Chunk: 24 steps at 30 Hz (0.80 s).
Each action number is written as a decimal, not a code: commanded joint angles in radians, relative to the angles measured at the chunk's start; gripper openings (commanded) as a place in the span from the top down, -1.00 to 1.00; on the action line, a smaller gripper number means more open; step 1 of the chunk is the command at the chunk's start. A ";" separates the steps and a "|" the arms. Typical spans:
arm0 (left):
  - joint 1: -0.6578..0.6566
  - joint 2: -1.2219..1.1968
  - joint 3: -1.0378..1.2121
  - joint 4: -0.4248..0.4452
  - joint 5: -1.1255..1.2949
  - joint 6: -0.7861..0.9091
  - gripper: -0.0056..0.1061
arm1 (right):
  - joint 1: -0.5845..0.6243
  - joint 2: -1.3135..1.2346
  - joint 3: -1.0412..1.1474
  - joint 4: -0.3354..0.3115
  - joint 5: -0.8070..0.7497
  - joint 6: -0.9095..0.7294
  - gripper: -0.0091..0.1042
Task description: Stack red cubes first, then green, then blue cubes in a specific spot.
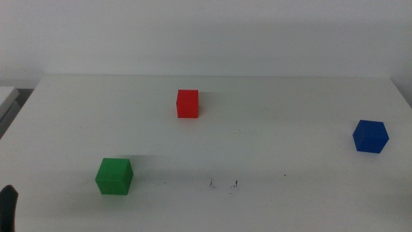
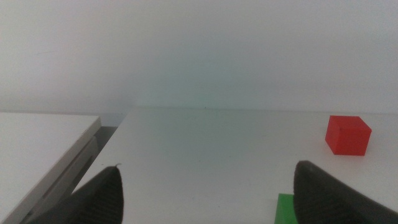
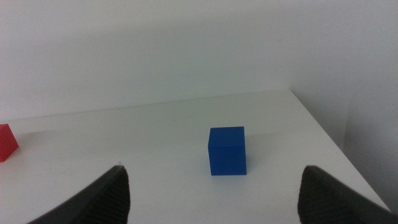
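The white desk (image 1: 270,103) is seen to fill most of the middle view, plain and matte, with no brand, label or legible writing on any surface. The only marks are a few tiny dark specks forming the specific spot (image 1: 222,184) near the front edge, between the green and blue cubes and nearer the green.

The left end effector (image 2: 205,193) is held well above the desk at the left side with its jaws spread wide and nothing between them; only a dark sliver of it (image 1: 8,206) is seen at the bottom left corner of the middle view. The right end effector (image 3: 211,193) is likewise spread wide and empty, and is not seen in the middle view.

Three equal cubes, solid with plain matte faces, are set well apart. The red cube (image 1: 187,104) sits towards the back centre. The green cube (image 1: 114,176) sits at front left, and only its corner (image 2: 284,208) is caught in the left wrist view, beside one jaw. The blue cube (image 1: 370,136) sits at far right, and is shown whole in both the middle view and the right wrist view.
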 commanded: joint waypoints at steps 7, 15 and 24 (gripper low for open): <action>-0.001 0.436 -0.357 -0.022 0.117 -0.007 -0.78 | -0.003 -0.004 0.003 -0.012 -0.011 -0.005 -0.80; -0.068 1.035 -0.891 -0.111 0.445 0.086 -0.78 | -0.003 -0.004 0.003 -0.012 -0.011 -0.005 -0.80; -0.365 1.627 -1.484 0.148 0.701 -0.236 -0.78 | -0.003 -0.004 0.003 -0.012 -0.011 -0.005 -0.80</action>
